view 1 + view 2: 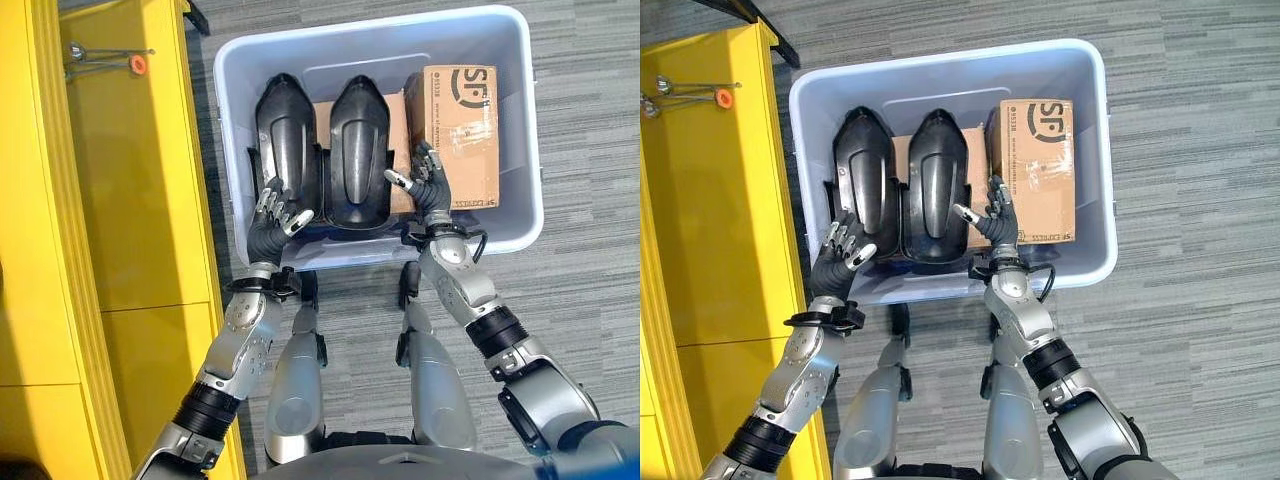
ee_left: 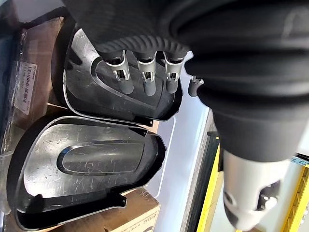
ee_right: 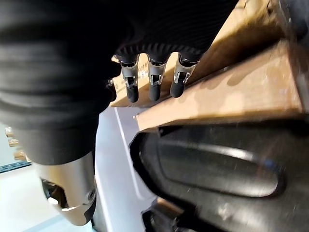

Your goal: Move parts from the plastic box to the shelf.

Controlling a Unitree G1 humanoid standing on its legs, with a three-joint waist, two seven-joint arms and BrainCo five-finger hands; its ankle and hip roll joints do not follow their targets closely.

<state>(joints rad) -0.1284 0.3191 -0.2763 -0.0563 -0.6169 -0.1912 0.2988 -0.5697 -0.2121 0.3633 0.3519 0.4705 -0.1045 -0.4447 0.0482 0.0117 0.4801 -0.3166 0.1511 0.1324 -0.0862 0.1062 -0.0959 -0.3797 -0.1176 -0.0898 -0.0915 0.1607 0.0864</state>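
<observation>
While the yellow shelf [image 1: 140, 200] stands well off to the left of both sets of fingers, the pale plastic box [image 1: 520, 120] sits on the grey carpet [image 1: 590, 300] right beneath them. Inside it, two black moulded parts lie side by side: the left part [image 1: 285, 135] just beyond the left hand [image 1: 278, 210], the right part [image 1: 358, 150] between the two hands. A cardboard carton [image 1: 462, 125] fills the box's right side, close against the right hand [image 1: 428, 180]. Both hands hover with fingers [image 2: 147, 79] relaxed, grasping nothing. A small orange-tipped tool [image 1: 135, 64] lies on the shelf.
</observation>
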